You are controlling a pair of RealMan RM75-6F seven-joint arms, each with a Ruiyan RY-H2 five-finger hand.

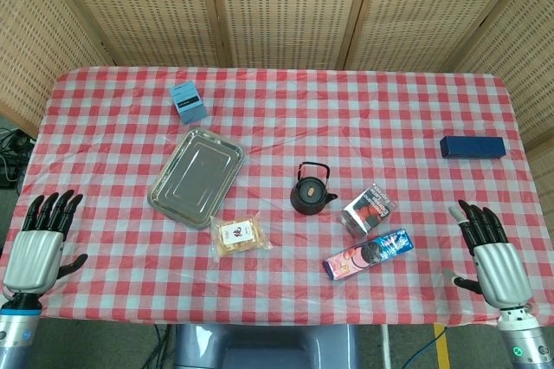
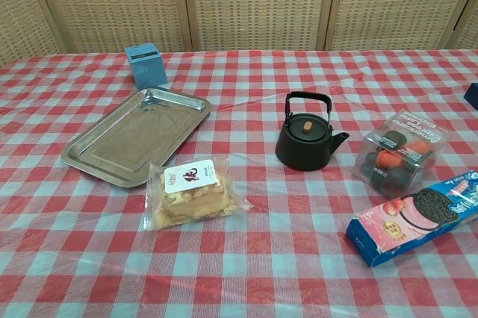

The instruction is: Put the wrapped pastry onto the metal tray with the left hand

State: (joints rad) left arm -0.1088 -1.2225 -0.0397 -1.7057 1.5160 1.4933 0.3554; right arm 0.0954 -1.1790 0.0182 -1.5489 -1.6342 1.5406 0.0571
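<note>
Wrapped pastry lies on the worktop lower centre-left of the head view, just below the near corner of the metal tray, close to its rim but I can't tell if touching; tray has nothing on it. Task not started as I read it: nothing lifted, everything left to do. My left hand sits at the lower left edge of the frame, well apart from the pastry, fingers straight and apart, holding nothing. Right hand at the lower right edge, fingers likewise spread, nothing in it. Neither hand shows in the chest view. Labels: pastry has a white sticker with red and black marks, too small to read. Clear snack box carries mirrored-looking lettering I can't make out. Cookie pack, blue and pink, shows sandwich cookies; writing not legible. Black teapot, small blue box and dark blue box show no readable text.
</note>
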